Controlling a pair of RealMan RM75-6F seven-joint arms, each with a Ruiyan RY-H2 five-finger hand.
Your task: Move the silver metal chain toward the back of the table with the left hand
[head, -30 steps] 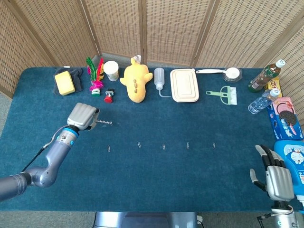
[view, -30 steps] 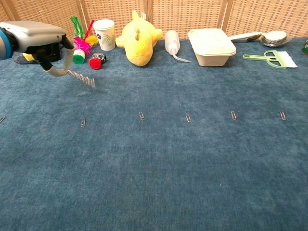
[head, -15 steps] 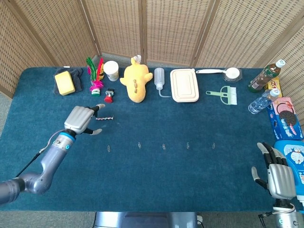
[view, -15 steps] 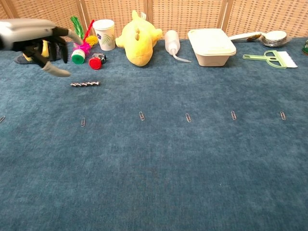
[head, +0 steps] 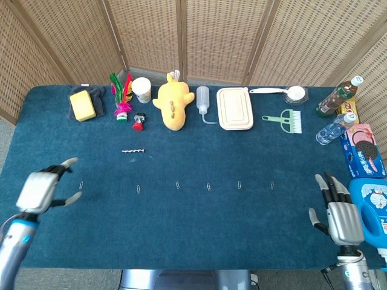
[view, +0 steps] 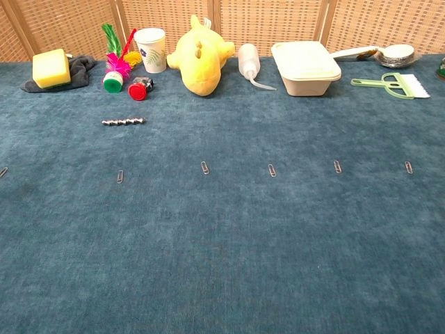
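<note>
1. Since a second ago, my left hand (head: 41, 188) has let go of the silver metal chain (head: 133, 151) and pulled away to the near left corner of the table (head: 242, 223).
2. Now that hand holds nothing, and its fingers are spread wide apart.
3. Half a second ago it was still right beside the chain; now the two are well apart.
4. I see the chain lying flat on the blue cloth in a short straight line. It sits farther back than the row of paper clips (head: 177, 184), and nearer than the red toy (head: 138, 123) and the feather shuttlecock (head: 122, 96).
5. I think the job is done, or almost done. The chain is set down toward the back and I am drawing my arm home.
6. My right hand (head: 340, 212) waits at the near right, empty, with its fingers open and pointing up.
7. The chest view shows no hands at all, only the chain and the things along the far edge.
8. My left arm is cut off at the bottom left of the head view, so I cannot see most of it.
9. The chain is tiny, and I cannot make out its links.
10. The blue box (head: 370, 205) beside my right hand runs off the picture's edge.
</note>
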